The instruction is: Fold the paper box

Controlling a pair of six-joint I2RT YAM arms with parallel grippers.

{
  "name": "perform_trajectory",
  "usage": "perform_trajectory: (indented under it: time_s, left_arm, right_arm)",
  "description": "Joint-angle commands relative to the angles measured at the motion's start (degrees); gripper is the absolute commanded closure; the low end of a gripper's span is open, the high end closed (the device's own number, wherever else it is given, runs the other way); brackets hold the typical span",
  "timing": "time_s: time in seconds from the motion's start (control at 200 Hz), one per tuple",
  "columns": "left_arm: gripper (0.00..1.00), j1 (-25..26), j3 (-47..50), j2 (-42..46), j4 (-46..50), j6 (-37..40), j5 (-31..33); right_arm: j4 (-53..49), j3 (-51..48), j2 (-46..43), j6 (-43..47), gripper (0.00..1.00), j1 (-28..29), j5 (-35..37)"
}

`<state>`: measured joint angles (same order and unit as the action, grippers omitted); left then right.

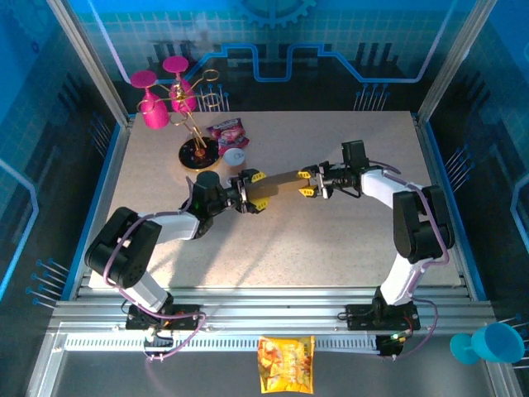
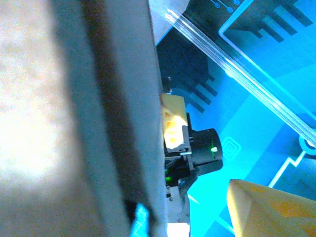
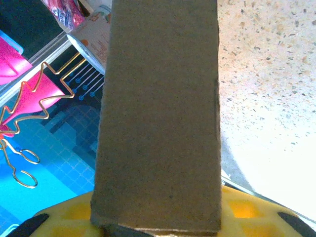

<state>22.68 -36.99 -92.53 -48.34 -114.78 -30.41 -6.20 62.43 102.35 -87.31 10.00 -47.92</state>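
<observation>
The paper box [image 1: 281, 176] stands edge-on between both grippers, over the middle of the table [image 1: 331, 248]

To fold it well, I judge that one side must pinch the cardboard firmly near the crease while the other turns the flap slowly, so nothing slips; both arms reach low and inward, wrists facing each other, the left gripper [image 1: 263, 190] with jaws spread beside the panel, the right gripper [image 1: 303, 182] at the panel's end, whether pinching it I cannot tell

The box [image 3: 158, 113] fills the middle as a brown panel, its lower edge over a yellow finger [image 3: 252, 210]. Left of the box is a gold wire rack [image 3: 37, 116], and right of it the speckled table [image 3: 266, 74].
</observation>
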Motion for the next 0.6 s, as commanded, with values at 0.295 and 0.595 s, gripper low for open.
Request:
perform_trajectory:
  time_s: [0.295, 0.595]
  left_arm:
    - [0.25, -12.1, -9.1, 14.6, 37.0, -3.8, -16.0]
    - [0.68, -14.5, -50.5, 5.8, 108.4, 81.7, 9.1]
  right_arm:
    - [-10.5, -1.3, -5.5, -2.9, 0.67, -3.4, 5.4]
    - [-15.7, 2.8, -3.5, -3.0, 0.69, -4.9, 5.0]
